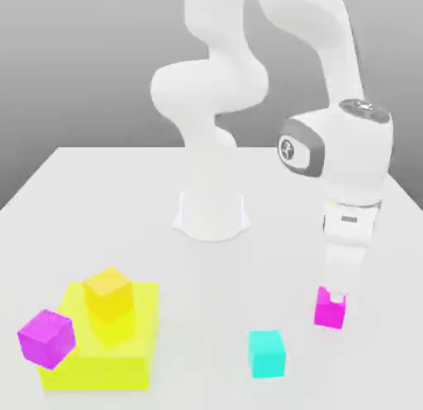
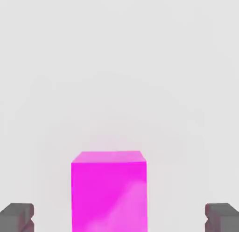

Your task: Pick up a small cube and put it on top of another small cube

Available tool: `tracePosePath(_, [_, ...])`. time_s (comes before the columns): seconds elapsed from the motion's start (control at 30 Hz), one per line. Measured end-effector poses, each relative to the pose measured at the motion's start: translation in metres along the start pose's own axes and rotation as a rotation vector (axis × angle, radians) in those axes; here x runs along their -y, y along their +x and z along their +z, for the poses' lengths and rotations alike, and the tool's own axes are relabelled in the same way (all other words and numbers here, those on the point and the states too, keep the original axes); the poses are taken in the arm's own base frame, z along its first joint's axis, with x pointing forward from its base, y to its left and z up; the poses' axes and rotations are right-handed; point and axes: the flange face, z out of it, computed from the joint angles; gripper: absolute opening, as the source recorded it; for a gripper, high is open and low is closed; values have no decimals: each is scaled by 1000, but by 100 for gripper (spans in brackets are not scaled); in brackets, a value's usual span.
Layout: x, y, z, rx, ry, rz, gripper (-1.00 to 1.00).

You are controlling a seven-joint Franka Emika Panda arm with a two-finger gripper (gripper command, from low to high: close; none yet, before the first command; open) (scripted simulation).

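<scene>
Your gripper (image 1: 332,296) stands spread wide and pointing straight down over the hot-pink cube (image 1: 330,310), which sits on the table (image 1: 99,185) toward its near edge at the exterior view's right; the fingertips (image 2: 17,216) flank the cube with clear gaps on both sides, gripping nothing. The cyan cube (image 1: 267,353) lies just beside it. The amber cube (image 1: 108,294) rests atop the flat yellow block (image 1: 136,363) well apart near the opposite corner, with a purple cube (image 1: 47,338) against that block.

Flat lemon-yellow block (image 1: 124,350) sits on the white table (image 1: 99,202), toward the exterior view's left, near the table's front edge. Violet-magenta cube (image 1: 47,337) touches the block's left front corner, tilted, overlapping its edge. Cyan cube (image 1: 267,353) rests flat on the table, well apart to the block's right.
</scene>
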Motion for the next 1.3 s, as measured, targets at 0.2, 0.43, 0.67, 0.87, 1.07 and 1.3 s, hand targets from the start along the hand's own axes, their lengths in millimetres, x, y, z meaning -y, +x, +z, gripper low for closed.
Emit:
tracePosePath(0.2, [0, -2, 34, 2, 1, -1, -100])
tracePosePath(0.43, [0, -1, 19, 3, 0, -2, -100])
tracePosePath(0.67, [-43, 4, -42, -2, -9, 29, -100])
tracePosePath(0.87, [-157, -1, -91, -9, -26, 39, -100])
tracePosePath(1.07, [-271, -54, -133, -3, -23, 69, -100])
tracePosePath(1.3, [-348, -126, -133, 0, 10, 99, -100])
